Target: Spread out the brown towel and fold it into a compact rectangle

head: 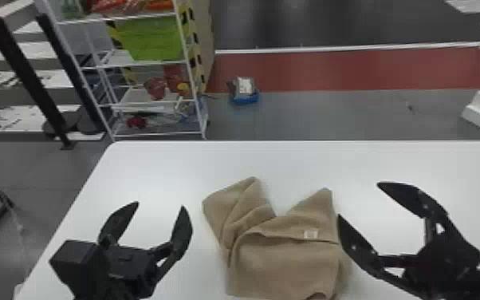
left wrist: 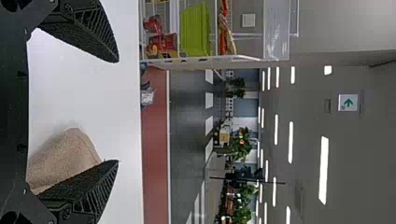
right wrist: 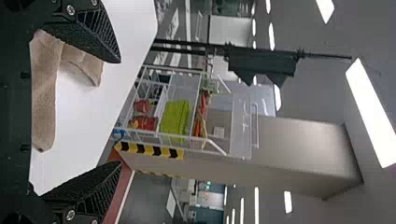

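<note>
Towel [head: 283,263] lies in a messy pile on the white table [head: 163,171], in between the 2 grippers. It has folds all over, and 2 pointy bits stick up at the far side with a gap between them. So I think the job is at the spread-out part, and the neat folding is not done.

The left gripper [head: 160,204] is wide open and has nothing in it. It is beside the towel with some table between. The right gripper [head: 359,199] is wide open too and is empty. 1 of its fingers is right by the towel's edge, and I can't tell if they touch.

Next, I think each gripper should pinch a corner, then pull the cloth out flat. It could grab 2 layers by mistake, and then the folds would stay in.

Now I count: 1 towel, 1 small white tag [head: 311,233] on it, 2 grippers with 2 fingers each, and 1 table. Past the table there is 1 rack [head: 190,66] with 1 green bin [head: 151,40] on it.
</note>
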Controlling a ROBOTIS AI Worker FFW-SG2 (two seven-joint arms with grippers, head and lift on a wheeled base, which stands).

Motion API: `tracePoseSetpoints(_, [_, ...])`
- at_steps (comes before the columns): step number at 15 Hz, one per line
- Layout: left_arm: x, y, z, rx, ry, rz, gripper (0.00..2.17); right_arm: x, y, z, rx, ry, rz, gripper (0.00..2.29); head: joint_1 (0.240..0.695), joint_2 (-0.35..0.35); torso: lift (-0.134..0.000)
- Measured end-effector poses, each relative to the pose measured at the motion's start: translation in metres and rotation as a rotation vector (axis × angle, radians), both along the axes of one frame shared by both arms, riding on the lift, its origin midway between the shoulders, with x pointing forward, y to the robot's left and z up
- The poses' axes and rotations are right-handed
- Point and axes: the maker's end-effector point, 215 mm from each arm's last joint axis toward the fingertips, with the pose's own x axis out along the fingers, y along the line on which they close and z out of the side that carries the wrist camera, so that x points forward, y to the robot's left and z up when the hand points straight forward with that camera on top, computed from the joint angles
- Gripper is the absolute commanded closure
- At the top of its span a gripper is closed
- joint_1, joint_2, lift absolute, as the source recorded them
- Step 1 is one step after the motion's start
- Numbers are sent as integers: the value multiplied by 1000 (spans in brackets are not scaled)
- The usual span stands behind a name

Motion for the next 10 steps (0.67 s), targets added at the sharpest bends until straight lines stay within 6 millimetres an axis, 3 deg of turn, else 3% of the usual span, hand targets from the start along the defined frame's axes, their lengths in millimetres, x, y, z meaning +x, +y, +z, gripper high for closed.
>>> tracePoseSetpoints(4, [-2,2,-2,2,6,4,120,-8,29,-23,-197,44,167,130,695,216,-124])
tracePoseSetpoints(10, [-2,0,-1,1,3,0,120,26,-7,-67,-337,293,143,215,695,159,-124])
